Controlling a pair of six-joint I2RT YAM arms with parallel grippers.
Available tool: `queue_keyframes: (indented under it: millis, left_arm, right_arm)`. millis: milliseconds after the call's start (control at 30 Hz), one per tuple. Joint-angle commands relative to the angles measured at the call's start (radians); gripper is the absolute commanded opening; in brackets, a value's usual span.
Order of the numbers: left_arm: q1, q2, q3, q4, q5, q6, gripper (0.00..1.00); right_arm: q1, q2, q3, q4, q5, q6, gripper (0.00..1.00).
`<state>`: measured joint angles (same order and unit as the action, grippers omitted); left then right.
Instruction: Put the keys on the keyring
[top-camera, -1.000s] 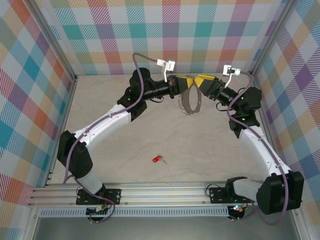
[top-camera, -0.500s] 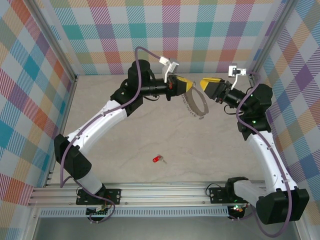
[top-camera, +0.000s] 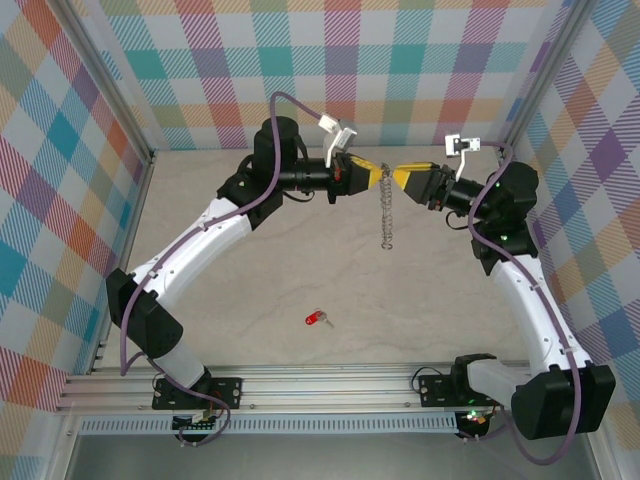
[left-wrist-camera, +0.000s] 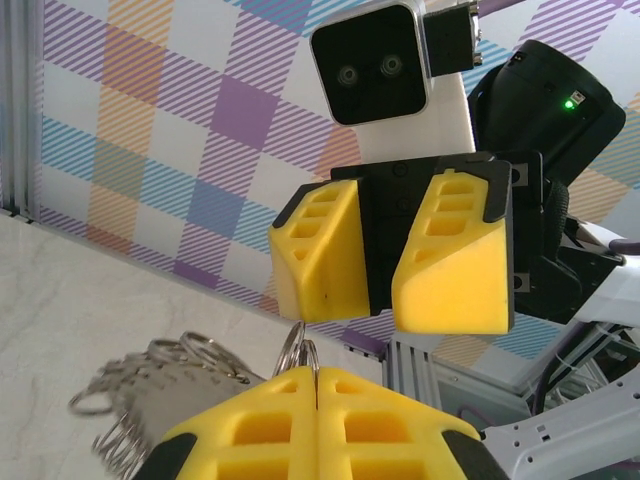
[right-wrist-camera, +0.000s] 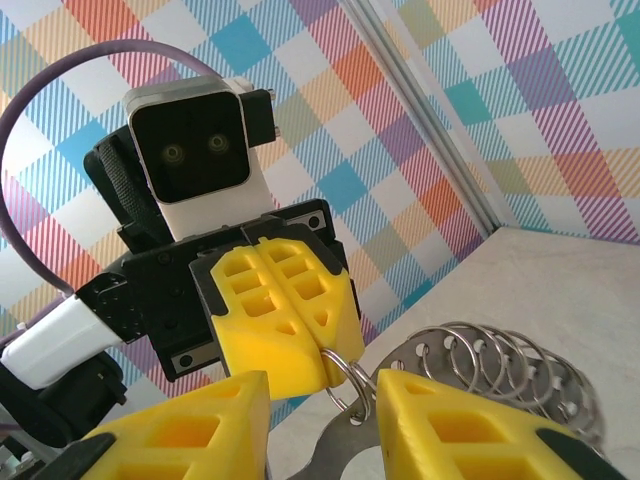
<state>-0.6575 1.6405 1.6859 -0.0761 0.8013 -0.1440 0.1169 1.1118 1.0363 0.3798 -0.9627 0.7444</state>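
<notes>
One key (top-camera: 317, 319) lies near, lengthwise left-right, blade seemingly pointing right. One keyring (top-camera: 386, 215) dangles straight down, clamped in the left gripper (top-camera: 378, 172); the right gripper (top-camera: 400, 176) has its jaws apart.

Even, bright, diffuse lighting; faint shadows on the tabletop (top-camera: 300, 270). Left of the closed jaws, the keyring (left-wrist-camera: 160, 372) is blurred, out of focus.

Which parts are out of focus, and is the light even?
Left wrist view: the keyring, close to the lens, is blurred, while the right gripper is sharp. Right wrist view: the keyring looks crisper. Top external view: even light, faint shadows, no strong glare.
</notes>
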Motion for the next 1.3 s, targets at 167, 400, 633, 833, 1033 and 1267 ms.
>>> queue_keyframes:
  millis: [167,400,633,833,1033,1267]
  left_arm:
    - [0.007,-0.001,0.065,0.043,0.042,-0.003,0.0]
    - [0.007,0.005,0.072,0.048,0.048,-0.011,0.0]
    - [0.007,0.008,0.072,0.047,0.048,-0.011,0.0]
    - [0.007,0.009,0.069,0.046,0.053,-0.011,0.0]
    - [0.007,0.012,0.069,0.051,0.064,-0.012,0.0]
    - [0.006,0.018,0.071,0.06,0.081,-0.019,0.0]
  right_arm:
    - [-0.005,0.011,-0.011,0.075,-0.049,0.022,0.32]
    - [-0.005,0.01,-0.018,0.078,-0.046,0.023,0.32]
    - [-0.005,-0.019,-0.013,0.018,-0.01,-0.019,0.31]
    - [-0.006,-0.051,0.003,-0.029,0.005,-0.048,0.3]
    - [-0.005,-0.036,0.016,0.003,-0.029,-0.02,0.3]
    - [-0.005,-0.001,0.024,0.049,-0.043,0.012,0.3]
